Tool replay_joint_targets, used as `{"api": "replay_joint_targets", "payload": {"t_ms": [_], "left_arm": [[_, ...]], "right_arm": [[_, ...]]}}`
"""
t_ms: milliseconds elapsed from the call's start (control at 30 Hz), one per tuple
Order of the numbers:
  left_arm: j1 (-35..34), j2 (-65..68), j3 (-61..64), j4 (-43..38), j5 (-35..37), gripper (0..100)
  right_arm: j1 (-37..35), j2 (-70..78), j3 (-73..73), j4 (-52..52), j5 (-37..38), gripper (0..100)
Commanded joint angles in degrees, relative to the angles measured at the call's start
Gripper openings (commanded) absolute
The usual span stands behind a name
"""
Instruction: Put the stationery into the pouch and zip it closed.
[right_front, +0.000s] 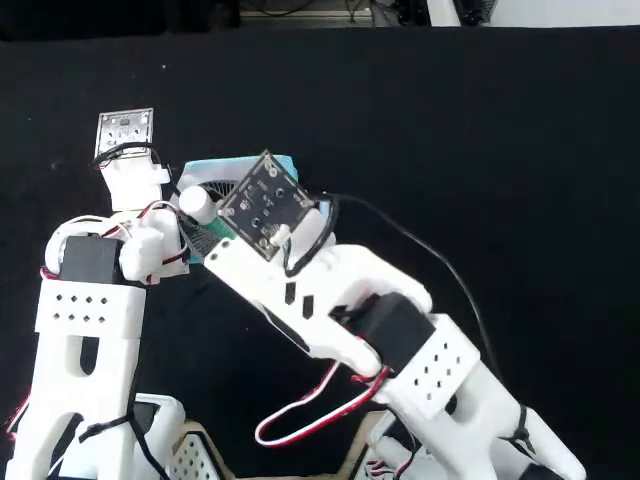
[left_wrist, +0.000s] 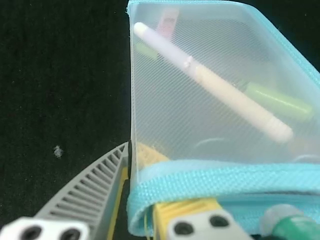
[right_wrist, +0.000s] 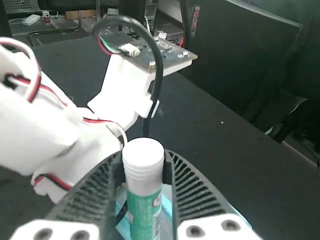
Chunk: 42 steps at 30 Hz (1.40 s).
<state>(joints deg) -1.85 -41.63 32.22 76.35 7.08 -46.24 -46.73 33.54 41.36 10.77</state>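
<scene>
**Step in hand:** insert the green-barrelled marker with a white cap (right_wrist: 143, 195) into the translucent mesh pouch with a turquoise zip band (left_wrist: 165, 125).

**Present state**
- The right tool (right_wrist: 143, 167) is closed on the marker. Both dark ribbed jaws press the marker at the cap.
- Part of the marker's barrel lies just beside the pouch's zip band, at the mouth.
- The left tool (left_wrist: 131, 165) sits at the pouch's corner. Its grey and yellow jaws stand close together, and the end of the band appears to be pinched between them.
- The pouch lies on the black surface (right_front: 500, 150). Inside it are a cream pen (left_wrist: 235, 97) and a lime-green highlighter (left_wrist: 280, 102).

**Procedure**
1. Hold the left grip firm, because the soft mesh will probably fold if the mouth is pushed.
2. Line the barrel up with the pen inside the pouch.
3. Pass the leading end under the upper band, not over it.
4. Open the right tool only once most of the barrel is inside the pouch. A round barrel released at the lip may roll back out.
5. Zipping is not yet done, and the slider's position cannot be seen.
</scene>
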Motion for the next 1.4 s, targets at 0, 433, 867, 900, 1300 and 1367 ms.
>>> {"api": "replay_joint_targets", "payload": {"t_ms": [0, 433, 867, 900, 1300, 1367], "left_arm": [[-0.6, 0.4, 0.1, 0.0, 0.1, 3], [-0.6, 0.4, 0.2, -0.1, 0.1, 3], [-0.6, 0.4, 0.1, -0.1, 0.1, 3], [-0.6, 0.4, 0.1, -0.1, 0.1, 3], [-0.6, 0.4, 0.1, -0.1, 0.1, 3], [-0.6, 0.4, 0.1, -0.1, 0.1, 3]], "right_arm": [[3.1, -2.9, 0.4, -1.6, 0.0, 1.1], [5.1, -6.3, 12.2, -7.0, 0.4, 1.1], [10.6, -32.0, 30.8, -14.0, 0.3, 1.1], [10.6, -33.9, 32.7, -14.0, 0.4, 1.1], [10.7, -38.5, 38.9, -9.1, 1.8, 1.1], [10.7, -38.6, 38.5, -6.9, 6.0, 1.1]]}}
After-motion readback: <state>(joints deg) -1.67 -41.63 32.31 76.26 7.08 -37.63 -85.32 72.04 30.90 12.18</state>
